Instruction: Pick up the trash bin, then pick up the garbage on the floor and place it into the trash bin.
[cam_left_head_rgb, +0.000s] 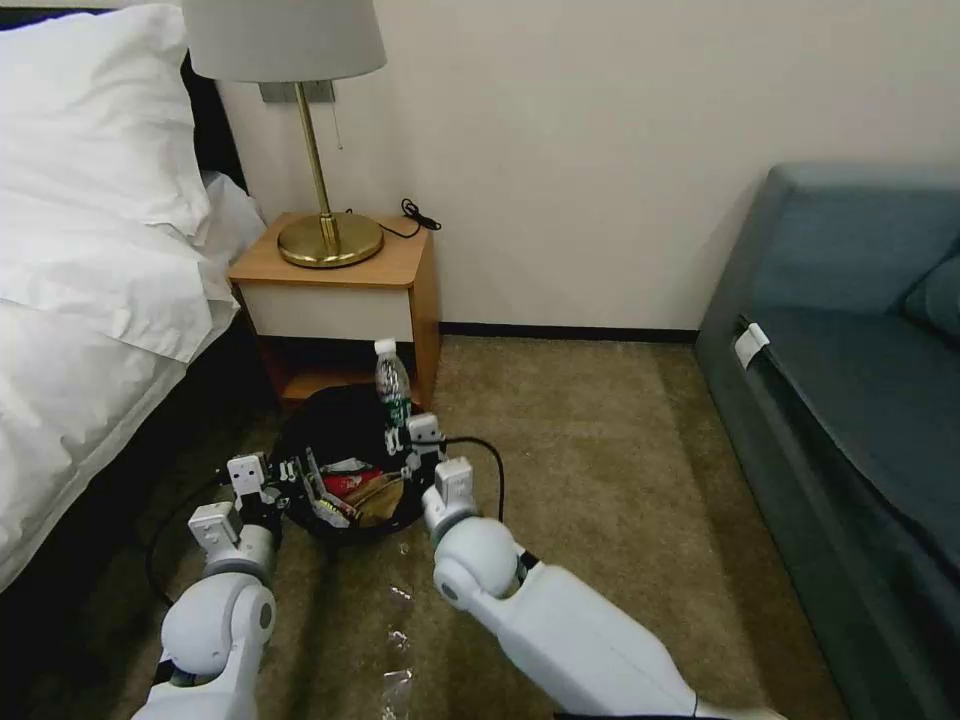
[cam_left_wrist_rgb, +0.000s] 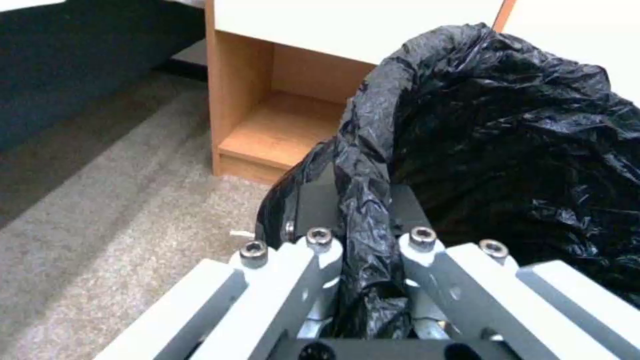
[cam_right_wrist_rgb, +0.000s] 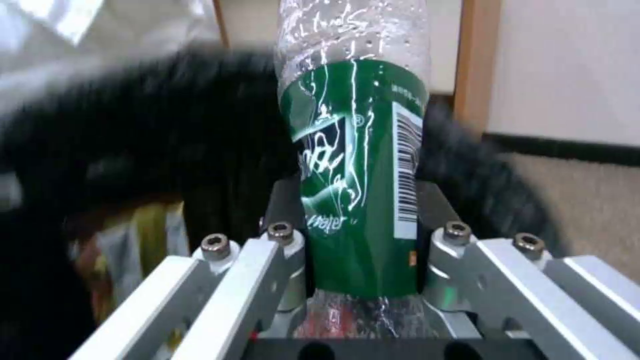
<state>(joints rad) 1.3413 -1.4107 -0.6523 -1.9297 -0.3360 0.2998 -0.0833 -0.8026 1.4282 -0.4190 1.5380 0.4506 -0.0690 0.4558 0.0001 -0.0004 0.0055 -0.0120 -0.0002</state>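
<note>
The trash bin (cam_left_head_rgb: 335, 425), lined with a crinkly black bag (cam_left_wrist_rgb: 507, 140), hangs just above the carpet in front of the nightstand. My left gripper (cam_left_head_rgb: 290, 470) is shut on its rim (cam_left_wrist_rgb: 363, 200) at the bin's left side. Inside lie a red-and-white packet (cam_left_head_rgb: 350, 484), a brown paper bag (cam_left_head_rgb: 380, 500) and a shiny wrapper (cam_left_head_rgb: 328, 510). My right gripper (cam_left_head_rgb: 408, 440) is opening around the clear bottle with a green label (cam_left_head_rgb: 392, 385) (cam_right_wrist_rgb: 357, 190), still upright over the bin's right rim.
A wooden nightstand (cam_left_head_rgb: 335, 290) with a brass lamp (cam_left_head_rgb: 325, 235) stands right behind the bin. The bed (cam_left_head_rgb: 90, 300) runs along the left. A blue sofa (cam_left_head_rgb: 850, 400) fills the right side. Open carpet (cam_left_head_rgb: 600, 450) lies between.
</note>
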